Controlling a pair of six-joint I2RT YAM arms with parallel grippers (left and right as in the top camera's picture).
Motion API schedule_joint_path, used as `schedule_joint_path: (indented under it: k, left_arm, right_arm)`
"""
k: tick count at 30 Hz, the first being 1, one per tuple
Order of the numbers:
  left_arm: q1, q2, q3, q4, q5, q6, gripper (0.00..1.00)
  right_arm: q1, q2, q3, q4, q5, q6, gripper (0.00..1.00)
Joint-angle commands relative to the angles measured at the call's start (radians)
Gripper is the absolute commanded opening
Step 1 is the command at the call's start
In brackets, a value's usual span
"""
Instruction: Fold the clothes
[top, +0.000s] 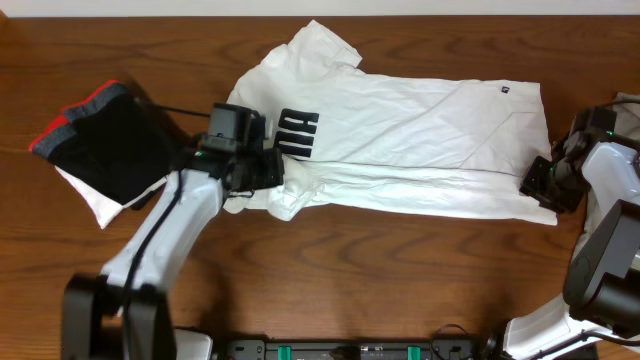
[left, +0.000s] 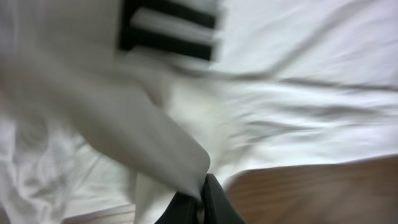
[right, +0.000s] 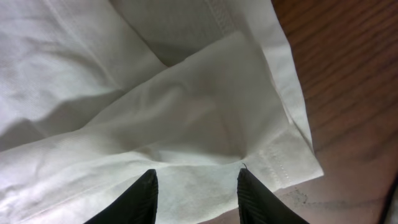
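Grasp stage of fold: left end effector (left: 200, 202) clamped shut on T-shirt (top: 420, 150) fabric, right end effector (right: 198, 174) part-open over hem corner (right: 292, 163), gripping nothing, needs to pinch before both lift

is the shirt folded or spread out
Partly folded. The shirt lies flat across the table, its near edge doubled over in a long strip; the far sleeve sticks out unfolded.
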Motion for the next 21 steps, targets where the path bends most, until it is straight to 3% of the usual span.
schedule_joint_path:
  k: [1,7,21]
  left_arm:
    - [-0.001,-0.048,0.009,0.041,0.062,-0.001,0.06]
    - [-0.001,-0.009,0.008,0.169,-0.019,-0.055,0.09]
    - [-0.002,0.147,0.008,0.417,-0.023,-0.185,0.12]
  right_arm:
    - [0.005,0.01,-0.006,0.006,0.011,-0.006,0.4]
    - [0.005,0.01,-0.006,0.001,0.011,-0.006,0.4]
    - [0.005,0.011,-0.006,-0.002,0.01,-0.006,0.39]
